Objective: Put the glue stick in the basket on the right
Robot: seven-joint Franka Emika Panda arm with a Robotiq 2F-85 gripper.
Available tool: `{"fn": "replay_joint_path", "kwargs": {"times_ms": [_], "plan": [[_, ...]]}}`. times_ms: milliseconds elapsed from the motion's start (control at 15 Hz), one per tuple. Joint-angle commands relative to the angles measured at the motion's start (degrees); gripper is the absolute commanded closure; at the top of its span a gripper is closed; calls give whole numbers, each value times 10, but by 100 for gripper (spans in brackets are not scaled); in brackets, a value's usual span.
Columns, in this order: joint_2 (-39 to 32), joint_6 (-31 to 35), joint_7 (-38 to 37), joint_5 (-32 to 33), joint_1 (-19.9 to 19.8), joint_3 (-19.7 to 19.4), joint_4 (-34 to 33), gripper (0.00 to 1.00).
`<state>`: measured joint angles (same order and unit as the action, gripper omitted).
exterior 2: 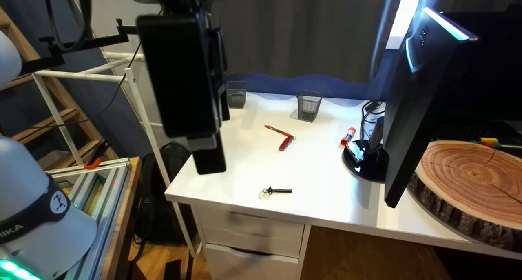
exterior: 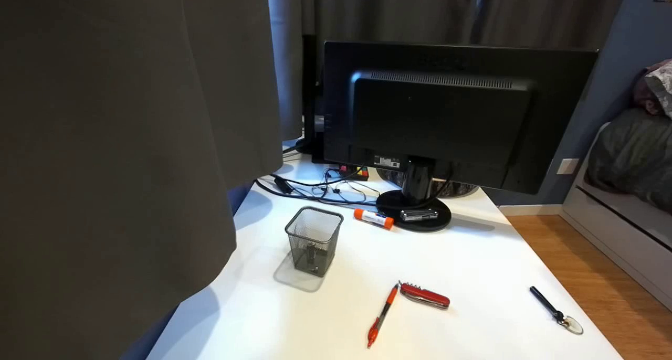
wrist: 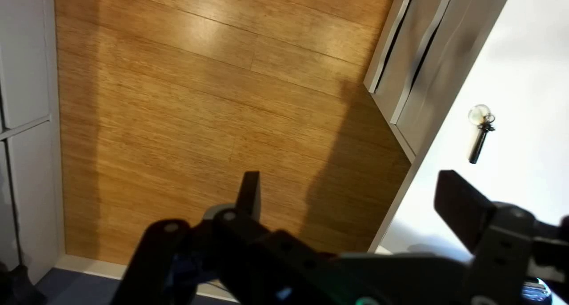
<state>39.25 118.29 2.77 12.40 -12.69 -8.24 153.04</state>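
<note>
The glue stick [exterior: 373, 218], orange-red with a white label, lies on its side on the white desk beside the monitor base; it also shows in an exterior view [exterior 2: 348, 136]. The right basket, a dark wire-mesh cup [exterior 2: 308, 105], stands upright near the curtain and shows in an exterior view [exterior: 314, 242]; a small dark item is inside. My gripper [wrist: 349, 176] is open and empty, its fingers wide apart over the floor and desk edge. In an exterior view my gripper [exterior 2: 216, 149] is raised by the desk's near left corner. The glue stick and basket are out of the wrist view.
Another mesh basket [exterior 2: 236, 94] stands at the far left. A red pen [exterior: 382, 315] and red pocket knife [exterior: 425, 295] lie mid-desk. A black keychain item [wrist: 479, 140] lies near the edge. The monitor [exterior: 446, 118], cables [exterior: 315, 192] and wood slab [exterior 2: 469, 178] are obstacles.
</note>
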Motion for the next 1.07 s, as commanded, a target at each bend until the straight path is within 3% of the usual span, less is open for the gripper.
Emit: {"fn": "replay_joint_path", "kwargs": {"times_ms": [0, 333, 467, 800, 933, 1000], "plan": [[0, -2, -1, 1, 2, -1, -1, 0], [-43, 75, 13, -118, 142, 49, -26, 0], [-94, 144, 24, -140, 192, 75, -45, 0], [-248, 311, 90, -65, 202, 105, -123, 0], [-298, 347, 117, -86, 212, 96, -155, 0], [-238, 326, 86, -83, 204, 107, -108, 0]]}}
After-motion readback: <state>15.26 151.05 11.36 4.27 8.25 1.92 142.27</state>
